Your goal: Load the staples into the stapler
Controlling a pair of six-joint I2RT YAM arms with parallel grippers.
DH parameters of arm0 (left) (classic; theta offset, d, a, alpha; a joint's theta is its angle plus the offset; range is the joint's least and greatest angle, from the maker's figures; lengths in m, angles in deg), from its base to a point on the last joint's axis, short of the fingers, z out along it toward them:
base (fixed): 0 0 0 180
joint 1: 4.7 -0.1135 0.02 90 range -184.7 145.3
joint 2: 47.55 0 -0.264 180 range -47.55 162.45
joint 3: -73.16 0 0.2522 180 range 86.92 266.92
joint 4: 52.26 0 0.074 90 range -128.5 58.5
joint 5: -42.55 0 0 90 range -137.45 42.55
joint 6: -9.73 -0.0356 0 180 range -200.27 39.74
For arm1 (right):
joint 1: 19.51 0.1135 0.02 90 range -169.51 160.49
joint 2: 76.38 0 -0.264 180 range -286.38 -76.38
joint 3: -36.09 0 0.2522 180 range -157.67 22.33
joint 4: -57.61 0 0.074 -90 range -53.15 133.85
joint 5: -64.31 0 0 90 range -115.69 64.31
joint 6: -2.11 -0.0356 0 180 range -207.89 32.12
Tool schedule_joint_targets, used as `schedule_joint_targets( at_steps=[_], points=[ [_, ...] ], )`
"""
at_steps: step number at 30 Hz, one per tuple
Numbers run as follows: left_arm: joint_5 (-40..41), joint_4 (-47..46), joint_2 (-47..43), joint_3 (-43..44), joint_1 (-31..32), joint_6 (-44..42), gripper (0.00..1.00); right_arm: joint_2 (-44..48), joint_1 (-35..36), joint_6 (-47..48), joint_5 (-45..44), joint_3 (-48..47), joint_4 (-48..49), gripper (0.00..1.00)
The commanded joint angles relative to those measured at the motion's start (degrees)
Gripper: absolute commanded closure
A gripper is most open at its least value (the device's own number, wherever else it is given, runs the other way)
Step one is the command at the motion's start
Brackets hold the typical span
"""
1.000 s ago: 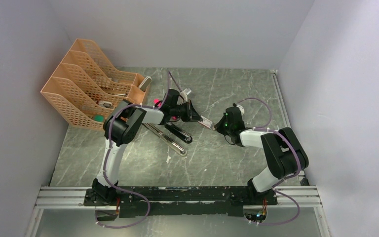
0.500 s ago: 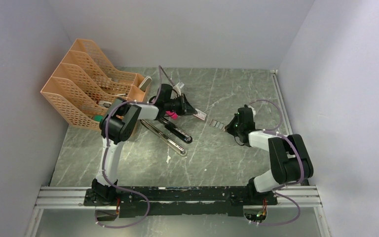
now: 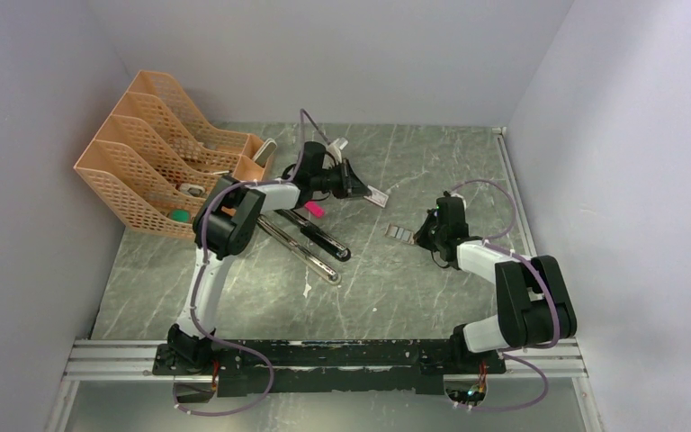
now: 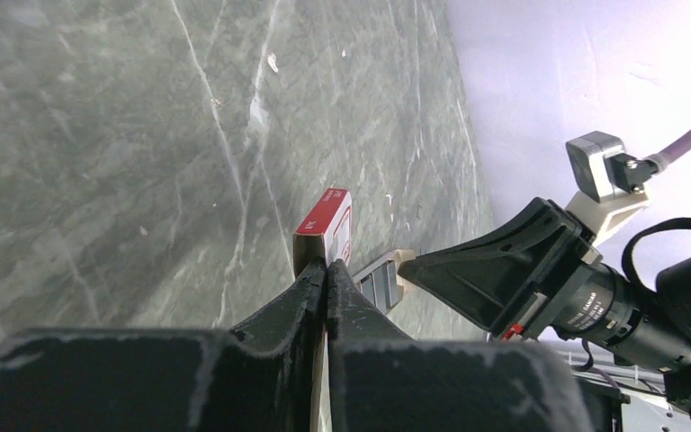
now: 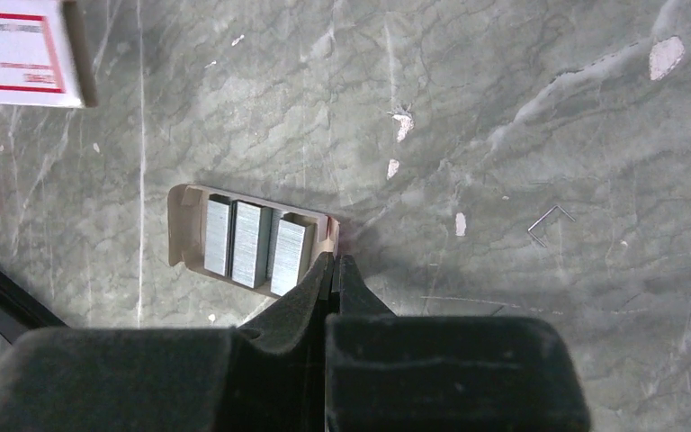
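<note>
farther apart than a second ago: we see the left gripper (image 4: 327,270) pinched tight on the white-and-red box (image 4: 325,220) and the right gripper (image 5: 335,270) closed on the rim of the cardboard tray (image 5: 176,225) (three blocks of staples (image 5: 252,243) inside). the stapler (image 3: 317,241) lies open on the table (image 3: 432,297), left of the tray.

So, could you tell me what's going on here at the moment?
The left arm has its jaws shut on the red-and-white staple box. The right arm has its jaws pinching the edge of the cardboard tray, which sits apart from the box with the staples inside. The stapler lies open on the table, not yet loaded.
</note>
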Motion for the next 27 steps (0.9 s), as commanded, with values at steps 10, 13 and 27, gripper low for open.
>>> schedule_joint_targets(
  at_steps=[10,13,27],
  points=[
    [1.96,5.89,1.85,3.58,2.29,-3.78,0.61,1.04,-0.46,2.61,0.77,0.07,-0.82,1.0],
    [4.05,8.58,-0.33,3.19,1.9,-5.85,0.52,1.12,-0.47,2.81,0.69,-0.08,-1.01,1.0],
    [22.1,27.47,-20.03,-3.14,0.21,-20.8,0.4,1.82,-0.29,5.76,5.0,-2.11,-3.3,1.0]
  ],
)
